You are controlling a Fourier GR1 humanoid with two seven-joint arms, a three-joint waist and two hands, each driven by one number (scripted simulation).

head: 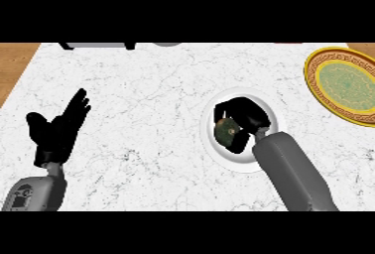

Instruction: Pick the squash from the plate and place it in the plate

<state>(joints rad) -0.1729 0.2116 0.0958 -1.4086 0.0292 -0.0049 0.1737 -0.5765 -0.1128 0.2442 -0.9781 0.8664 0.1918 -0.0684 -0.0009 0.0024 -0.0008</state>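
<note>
The worktop [147, 89] is showing white marble with grey veining. The squash [227, 132] is looking dark olive-green on a white plate [245, 164]; another plate [344, 84] is showing gold-patterned rim and green centre.

White marble counter [161, 89]; wooden floor [16, 62] beside; grey appliance [99, 45] at far edge.
</note>
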